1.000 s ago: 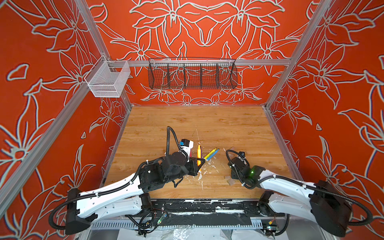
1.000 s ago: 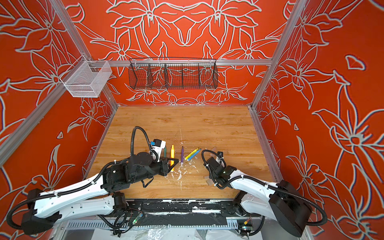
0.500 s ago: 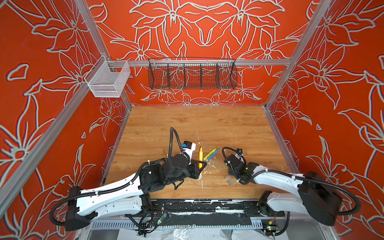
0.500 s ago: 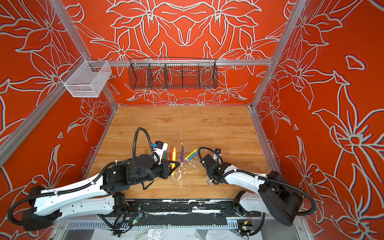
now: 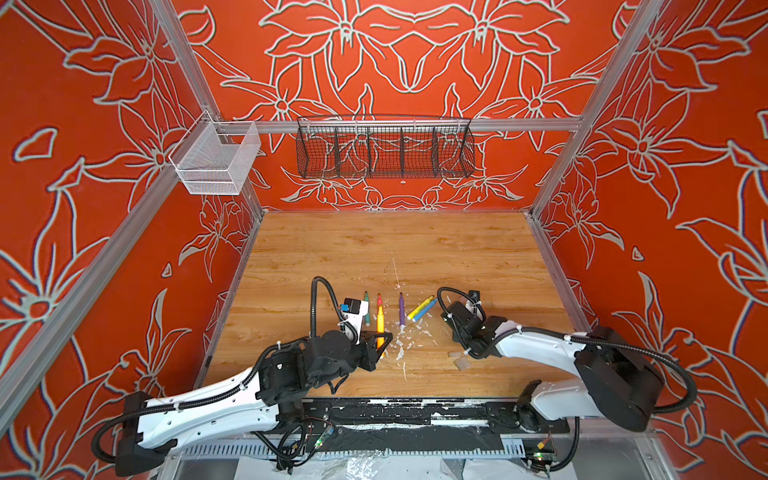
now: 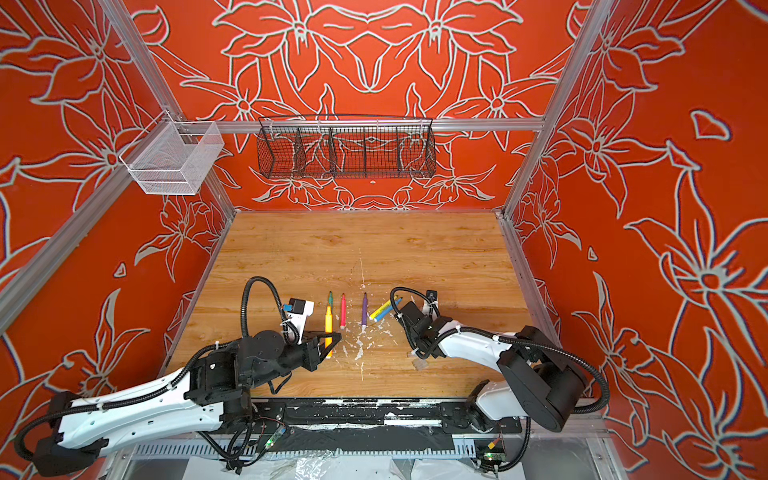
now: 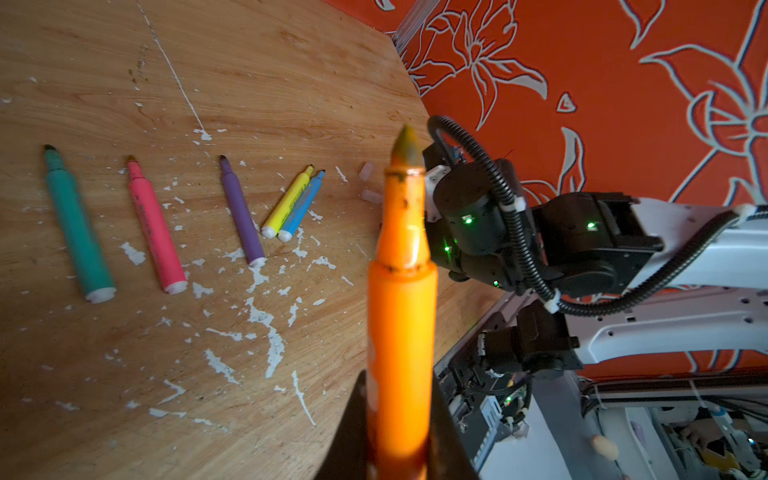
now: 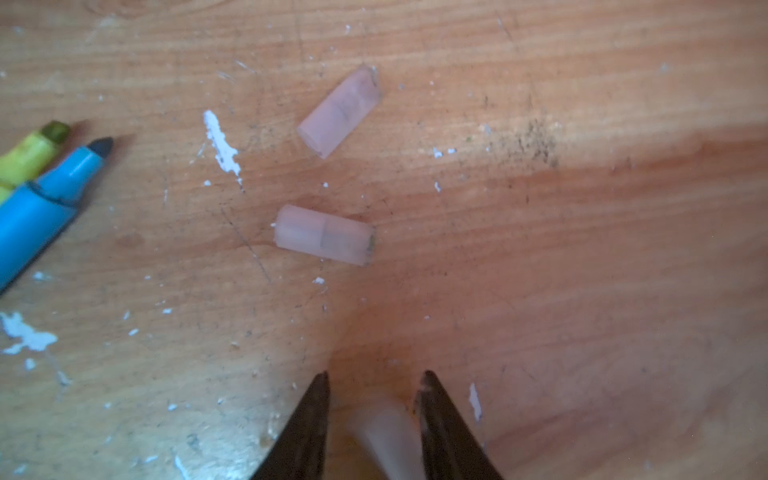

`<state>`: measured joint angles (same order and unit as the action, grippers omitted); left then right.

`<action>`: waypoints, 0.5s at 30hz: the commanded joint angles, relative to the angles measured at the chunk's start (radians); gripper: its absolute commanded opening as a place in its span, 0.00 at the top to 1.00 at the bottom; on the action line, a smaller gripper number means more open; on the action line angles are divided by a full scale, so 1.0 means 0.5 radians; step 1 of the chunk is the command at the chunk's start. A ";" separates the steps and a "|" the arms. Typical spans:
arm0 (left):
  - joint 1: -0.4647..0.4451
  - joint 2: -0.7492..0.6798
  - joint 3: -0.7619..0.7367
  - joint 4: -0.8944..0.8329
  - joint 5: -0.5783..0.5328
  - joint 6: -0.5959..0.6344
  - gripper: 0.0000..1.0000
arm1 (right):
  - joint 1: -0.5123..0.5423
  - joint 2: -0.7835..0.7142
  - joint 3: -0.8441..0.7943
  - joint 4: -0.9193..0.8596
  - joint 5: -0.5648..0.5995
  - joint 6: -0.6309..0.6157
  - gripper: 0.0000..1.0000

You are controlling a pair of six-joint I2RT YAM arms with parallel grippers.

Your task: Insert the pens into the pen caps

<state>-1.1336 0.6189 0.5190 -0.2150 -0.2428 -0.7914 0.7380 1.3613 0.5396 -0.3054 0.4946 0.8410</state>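
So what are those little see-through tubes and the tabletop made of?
The small translucent tube caps look like frosted plastic: the table's colour shows faintly through. The brown tabletop looks like wood or laminate, matte, with visible grain and chipped white flecks.

Near tabletop (image 5: 374, 241) cluttered by pens (image 5: 401, 309) and, seemingly, caps (image 8: 324, 235); far half open.

— The pens?
— On the worktop (image 7: 291, 62), three pens (image 7: 156, 226) abreast, a touching pair (image 7: 295, 203) at three o'clock, one pen (image 7: 401, 316) in the left fingers (image 7: 347, 440).
— Caps?
— At the pair's three o'clock, two caps (image 8: 324, 235); a third cap (image 8: 384, 432) between the right fingers (image 8: 309, 432).
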 commanded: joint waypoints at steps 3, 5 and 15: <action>-0.009 -0.191 -0.055 -0.041 -0.155 0.095 1.00 | -0.013 -0.133 -0.104 -0.043 -0.100 -0.012 0.64; -0.009 -0.238 -0.061 -0.070 -0.166 0.099 1.00 | -0.013 -0.154 -0.115 -0.026 -0.159 -0.033 0.63; -0.009 -0.194 -0.011 -0.134 -0.179 0.131 1.00 | -0.008 -0.461 0.017 -0.444 -0.188 -0.035 0.52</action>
<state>-1.1336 0.5076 0.4812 -0.2646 -0.3141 -0.7399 0.7383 1.1866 0.5064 -0.3939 0.3992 0.8150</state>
